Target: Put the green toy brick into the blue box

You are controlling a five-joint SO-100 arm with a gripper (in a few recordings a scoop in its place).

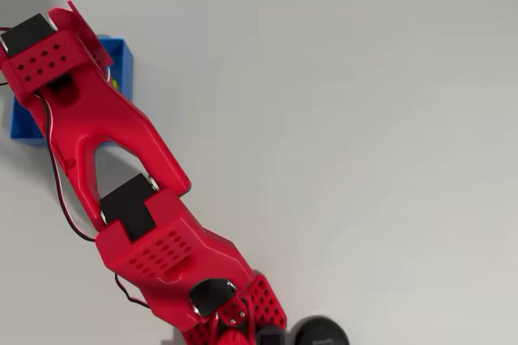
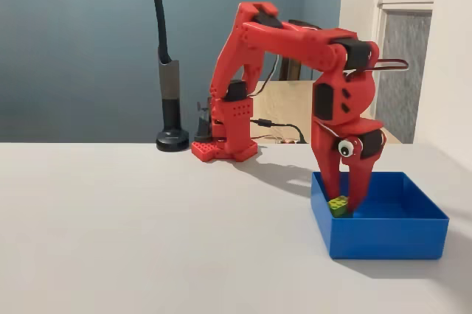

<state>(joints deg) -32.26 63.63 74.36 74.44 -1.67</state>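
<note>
Gripper (image 2: 344, 207) (brick (image 2: 338, 206) pinched) inside box (image 2: 391, 236)

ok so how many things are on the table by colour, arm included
red: 1, the robot arm with its gripper
lime green: 1, the green toy brick, between the gripper's fingers inside the box
blue: 1, the blue box
black: 1, a stand with a round base behind the arm
total: 4
</note>
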